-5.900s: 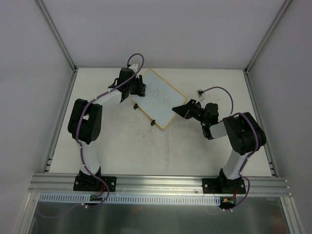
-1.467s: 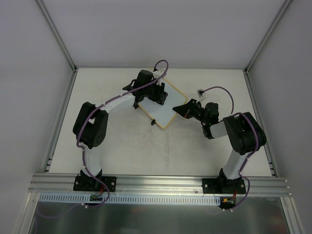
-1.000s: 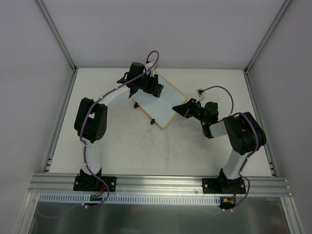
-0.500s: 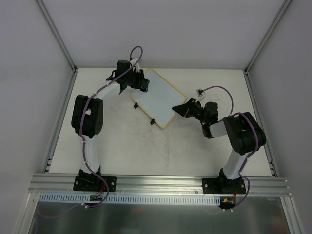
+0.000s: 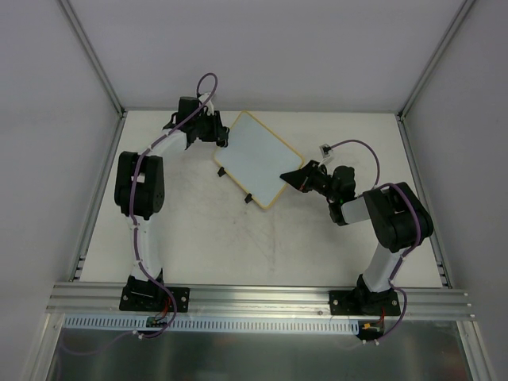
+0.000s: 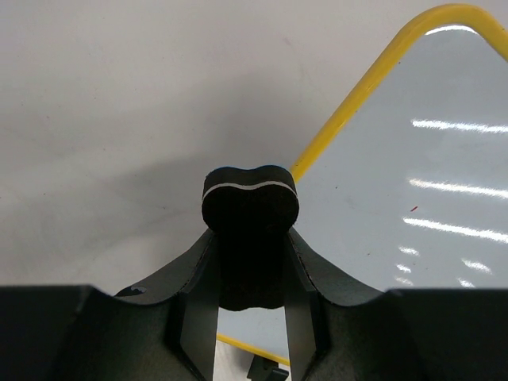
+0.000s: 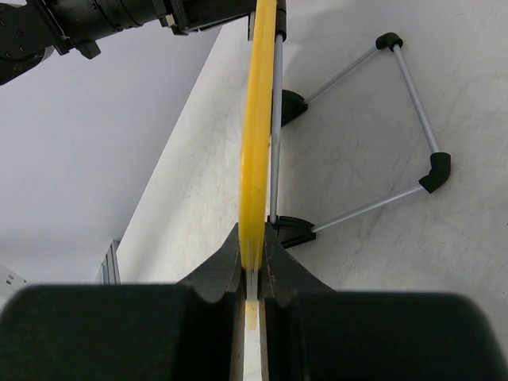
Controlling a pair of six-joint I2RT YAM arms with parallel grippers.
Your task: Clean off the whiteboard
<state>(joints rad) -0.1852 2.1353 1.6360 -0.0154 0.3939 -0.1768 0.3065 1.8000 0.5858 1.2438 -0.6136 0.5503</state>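
The whiteboard face is properly glossy, with light streaks bouncing off it, and its yellow frame looks like smooth plastic. The eraser is matt black, kinda foamy-looking, with a thin pale seam. The left fingers are matt black plastic. The surface is matt off-white and scuffed. The stand rods are thin bare metal with black plastic corner joints, and the rail is brushed aluminium.
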